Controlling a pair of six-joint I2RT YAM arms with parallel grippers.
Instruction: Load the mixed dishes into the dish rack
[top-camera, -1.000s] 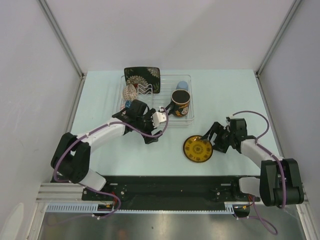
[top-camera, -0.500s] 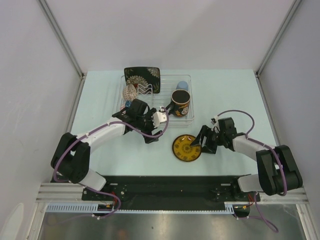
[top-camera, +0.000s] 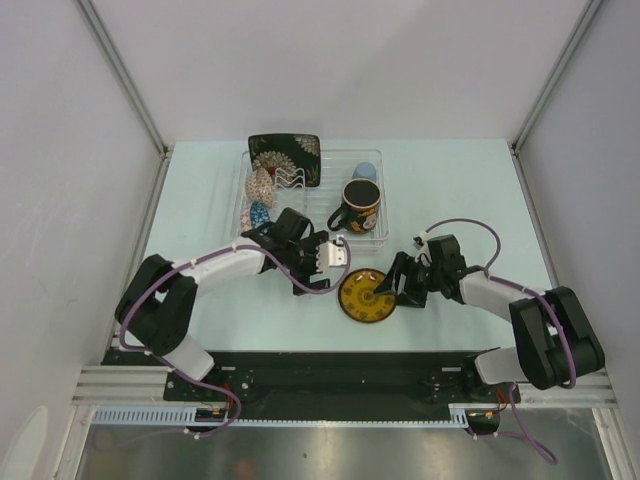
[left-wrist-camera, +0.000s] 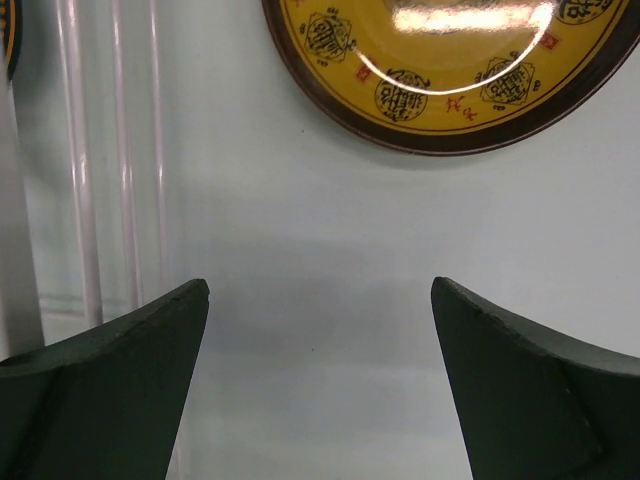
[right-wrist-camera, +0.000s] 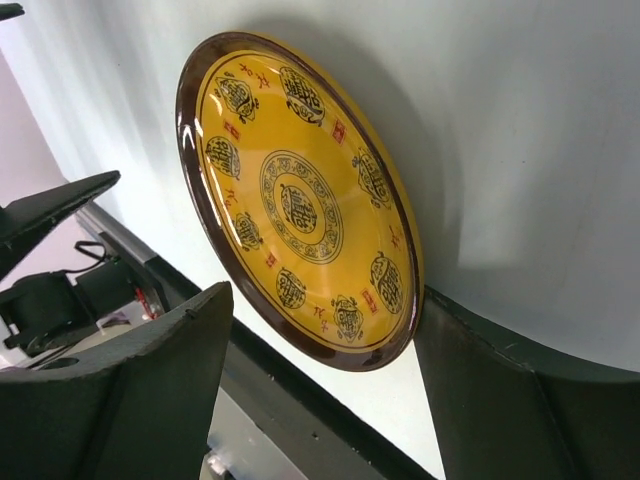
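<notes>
Yellow round saucer (top-camera: 366, 296), glazed, with a dark brown rim and a ring of dark medallions, lies flat on the pale green table (top-camera: 450, 190). It is close to the near edge and about midway along it. It sits just in front of the near right corner of the clear plastic rectangular dish rack (top-camera: 384, 222), apart from it.

The right gripper (right-wrist-camera: 328, 295) reaches in low from the right with its claw open. Its two dark fingers stand either side of the saucer's right-hand rim. One finger (right-wrist-camera: 500, 420) is right at the rim, though I cannot tell whether it touches. A strip of table shows between the other finger and the saucer.

The left gripper (left-wrist-camera: 320, 288) sits just left of the saucer, near the rack's near edge. Its claw is spread wide over bare table with nothing in it, and the saucer lies ahead of its fingertips.

The rack stands toward the far edge of the table, left of centre.
- The black square floral plate (top-camera: 285, 158) is propped at its far left corner, leaning over the far rim.
- The beige lattice-patterned bowl (top-camera: 262, 185) sits by the left wall.
- The small blue saucer (top-camera: 259, 213) is just nearer, toward the near left corner.
- The pale blue cup (top-camera: 366, 171) is at the far right corner.
- The dark floral mug (top-camera: 360, 203) stands upright just in front of the cup, mouth up, with its handle toward the left.
</notes>
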